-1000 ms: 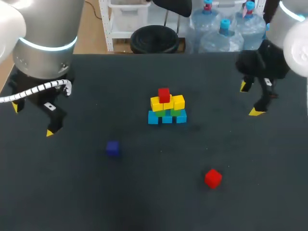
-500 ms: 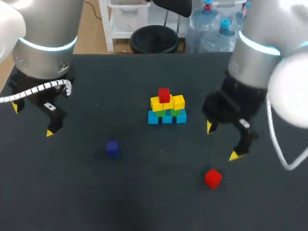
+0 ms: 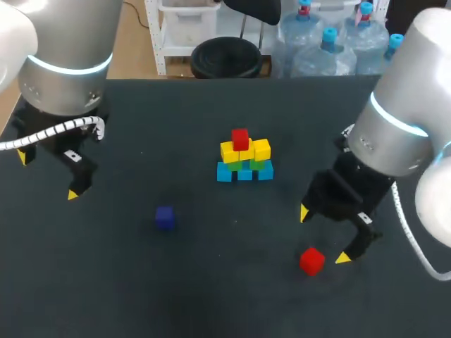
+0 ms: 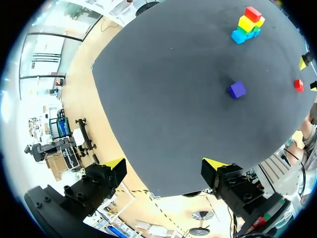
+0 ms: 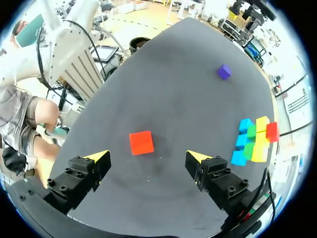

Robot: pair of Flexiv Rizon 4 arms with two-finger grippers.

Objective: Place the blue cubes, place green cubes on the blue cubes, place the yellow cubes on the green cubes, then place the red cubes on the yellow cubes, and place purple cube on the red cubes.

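A cube stack stands mid-table: three blue cubes at the base, green ones above, yellow ones on those, one red cube on top. It also shows as the stack and the stack. A loose red cube lies at the front right, just ahead of my open right gripper; in the right wrist view this red cube sits ahead of the gap between the fingers of the right gripper. A purple cube lies front left. My left gripper hangs open and empty at the far left.
The dark table has open surface around the stack and between the two loose cubes. In the left wrist view the purple cube lies far ahead of the left gripper, and the table's edge runs close under it.
My right arm has swung from the back right corner down toward the front, bringing its open gripper over the loose red cube. The left arm and all cubes have stayed put.
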